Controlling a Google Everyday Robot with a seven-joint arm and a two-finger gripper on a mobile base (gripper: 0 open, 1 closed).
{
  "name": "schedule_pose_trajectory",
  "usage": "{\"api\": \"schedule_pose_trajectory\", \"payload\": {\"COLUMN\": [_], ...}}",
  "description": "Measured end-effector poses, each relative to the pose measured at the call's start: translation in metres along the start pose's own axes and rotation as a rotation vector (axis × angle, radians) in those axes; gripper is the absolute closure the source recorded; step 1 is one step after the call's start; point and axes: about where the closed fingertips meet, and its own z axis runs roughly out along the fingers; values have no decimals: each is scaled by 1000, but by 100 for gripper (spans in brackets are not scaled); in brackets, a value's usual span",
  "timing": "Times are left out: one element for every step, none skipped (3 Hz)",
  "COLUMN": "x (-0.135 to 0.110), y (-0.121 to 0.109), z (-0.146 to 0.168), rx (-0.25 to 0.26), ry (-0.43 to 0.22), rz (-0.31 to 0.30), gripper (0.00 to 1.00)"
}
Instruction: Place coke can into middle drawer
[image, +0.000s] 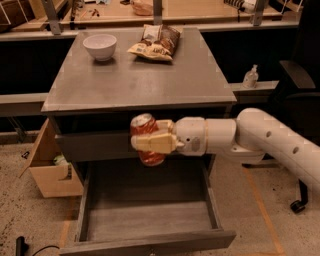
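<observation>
Coke can (143, 128) was clamped roughly upright between the closed fingers (156, 143) of the gripper (149, 142), long axis near vertical, with the open middle drawer (150, 217) directly below the fingertips, apart, so next move likely straight down.

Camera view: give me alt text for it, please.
The gripper holds the coke can in front of the closed upper drawer front, above the open middle drawer. A white bowl and a snack bag sit on the cabinet top.
</observation>
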Motion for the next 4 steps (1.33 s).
{"api": "schedule_pose_trajectory", "payload": {"x": [83,81,118,187], "y": [-7,-7,-29,-65], "z": [21,21,30,41], "rx": [22,21,46,82], "ry": [203,200,251,358], "rz": [1,1,37,93], "gripper": [100,100,100,100]}}
